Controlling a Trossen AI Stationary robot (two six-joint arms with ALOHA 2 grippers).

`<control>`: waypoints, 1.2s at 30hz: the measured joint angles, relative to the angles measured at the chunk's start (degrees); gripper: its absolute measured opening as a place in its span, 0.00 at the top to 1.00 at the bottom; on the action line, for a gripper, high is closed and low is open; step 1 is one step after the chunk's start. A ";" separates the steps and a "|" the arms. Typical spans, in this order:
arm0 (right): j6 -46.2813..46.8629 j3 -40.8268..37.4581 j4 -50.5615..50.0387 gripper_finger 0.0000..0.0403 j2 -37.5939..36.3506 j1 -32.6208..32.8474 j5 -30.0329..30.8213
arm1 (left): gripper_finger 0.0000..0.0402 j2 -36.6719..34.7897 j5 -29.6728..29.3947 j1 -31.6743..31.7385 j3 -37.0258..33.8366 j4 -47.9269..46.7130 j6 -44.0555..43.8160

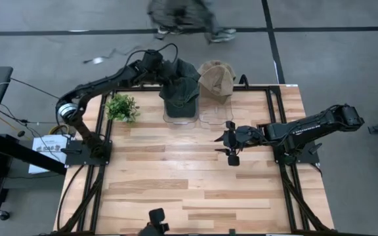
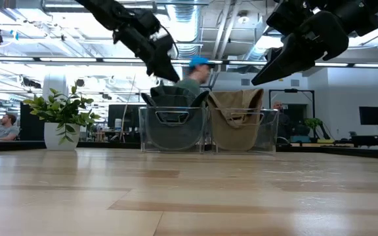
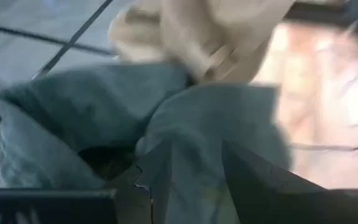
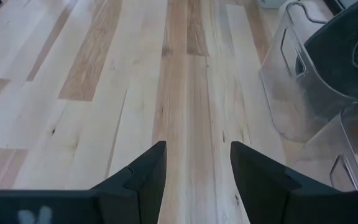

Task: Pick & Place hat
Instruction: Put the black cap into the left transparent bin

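The left end effector (image 1: 165, 71) is at the far edge of the table (image 1: 189, 190), right over the dark green hat (image 1: 180, 88). In the left wrist view its 2 dark fingers (image 3: 253, 180) sit against the green fabric with cloth between them, but I cannot tell whether they are clamped on it or standing apart. The right end effector (image 1: 231, 142) hovers over bare wood near the middle of the table, just in front of the bins, its fingers (image 4: 145, 171) spread with nothing between them.

The dark green hat lies in and over the left clear bin (image 1: 179, 115), bunched and crumpled, with its crown rising above the bin's rim. From above, its long axis runs from the far edge toward the near side of the table; I cannot tell which end is the brim. It is soft, dull grey-green cloth, folded on itself, with a dark hollow showing in the wrist view.

Just beside it, in the right clear bin (image 1: 214, 117), sits a tan hat (image 1: 216, 77), also standing up above the rim and touching or nearly touching the green one. A small potted plant (image 1: 121, 107) stands on the table to the left of the bins. A person (image 2: 192, 75) in a blue cap shows behind the bins in the low view
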 joint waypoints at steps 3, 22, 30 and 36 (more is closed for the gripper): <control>-0.41 0.00 -0.16 0.58 0.00 0.04 0.00 | 0.67 2.42 -2.29 -0.19 0.00 0.44 1.51; -1.02 -0.02 -2.55 0.59 0.00 0.00 0.00 | 0.71 7.79 -11.19 -0.98 -0.02 6.77 4.92; -1.03 -0.02 -2.55 0.58 0.00 0.00 0.00 | 0.72 7.14 -20.81 -4.99 -0.04 8.91 11.32; -1.02 -0.02 -2.55 0.59 0.00 0.00 0.00 | 0.73 7.13 -21.17 -4.85 -0.04 8.71 11.28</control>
